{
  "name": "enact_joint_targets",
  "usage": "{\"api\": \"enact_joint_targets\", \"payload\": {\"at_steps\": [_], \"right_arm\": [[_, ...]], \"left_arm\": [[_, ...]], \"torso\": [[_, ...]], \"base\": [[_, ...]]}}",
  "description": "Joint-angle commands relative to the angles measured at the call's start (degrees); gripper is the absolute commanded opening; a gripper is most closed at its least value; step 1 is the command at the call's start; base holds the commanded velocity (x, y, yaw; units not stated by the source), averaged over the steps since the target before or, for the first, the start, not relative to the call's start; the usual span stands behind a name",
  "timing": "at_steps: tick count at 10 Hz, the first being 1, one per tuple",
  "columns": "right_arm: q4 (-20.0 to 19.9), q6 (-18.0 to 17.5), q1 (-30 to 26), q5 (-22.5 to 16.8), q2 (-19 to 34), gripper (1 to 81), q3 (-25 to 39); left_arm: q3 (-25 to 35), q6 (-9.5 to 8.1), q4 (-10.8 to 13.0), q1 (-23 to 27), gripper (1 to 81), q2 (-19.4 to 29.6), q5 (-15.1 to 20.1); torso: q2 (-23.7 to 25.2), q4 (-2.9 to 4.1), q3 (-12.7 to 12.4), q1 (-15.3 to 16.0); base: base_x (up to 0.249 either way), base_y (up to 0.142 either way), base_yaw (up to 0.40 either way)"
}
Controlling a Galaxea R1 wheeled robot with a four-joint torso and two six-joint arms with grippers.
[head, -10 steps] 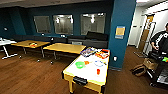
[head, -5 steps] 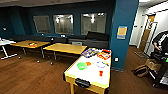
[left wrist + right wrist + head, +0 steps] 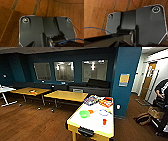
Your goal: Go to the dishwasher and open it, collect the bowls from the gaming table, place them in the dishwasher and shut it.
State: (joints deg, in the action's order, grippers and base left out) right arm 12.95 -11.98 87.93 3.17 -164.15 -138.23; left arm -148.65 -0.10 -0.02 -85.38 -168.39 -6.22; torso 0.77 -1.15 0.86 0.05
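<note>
Closer now, the gaming table (image 3: 96, 123) is seen nearer than before.
A green bowl (image 3: 84, 113) is placed on it; the hands' state cannot be told.

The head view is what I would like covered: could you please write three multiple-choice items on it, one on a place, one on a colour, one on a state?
1. The translucent green bowl lies on:
A the white-topped, yellow-sided gaming table
B the wooden floor
C the dark sofa

2. The wall behind the tables is:
A red
B teal blue
C white

3. The small orange cup on that table is:
A tipped over
B upright
C stacked in the bowl

A: the bowl rests on the white top. B: teal wall. B: the cup stands upright.
</note>
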Motion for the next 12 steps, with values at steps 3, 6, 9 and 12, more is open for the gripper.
{"api": "enact_joint_targets", "payload": {"at_steps": [3, 6, 9, 12], "right_arm": [[0.76, 0.12, -2.8, -2.55, 0.55, 81.1, 0.52], [0.76, 0.12, -2.98, -2.64, 0.55, 81.1, 0.52], [0.76, 0.12, -2.8, -2.55, 0.55, 81.1, 0.52], [0.76, 0.12, -2.8, -2.55, 0.55, 81.1, 0.52]], "left_arm": [[0.2, 0.1, 0.29, 3.07, 81.1, 0.33, 2.61], [0.2, 0.1, 0.2, 3.07, 81.1, 0.33, 2.7], [0.2, 0.1, 0.2, 3.07, 81.1, 0.33, 2.7], [0.2, 0.19, 0.29, 3.07, 81.1, 0.33, 2.7]], "torso": [[0.0, 0.0, 0.0, 0.0], [0.0, 0.0, 0.0, 0.0], [0.0, 0.0, 0.02, 0.02], [-0.02, 0.0, 0.02, 0.0]], "base": [[0.069, 0.105, 0.0], [0.074, 0.106, 0.0], [0.0, 0.125, 0.0], [0.0, 0.126, 0.0]]}}
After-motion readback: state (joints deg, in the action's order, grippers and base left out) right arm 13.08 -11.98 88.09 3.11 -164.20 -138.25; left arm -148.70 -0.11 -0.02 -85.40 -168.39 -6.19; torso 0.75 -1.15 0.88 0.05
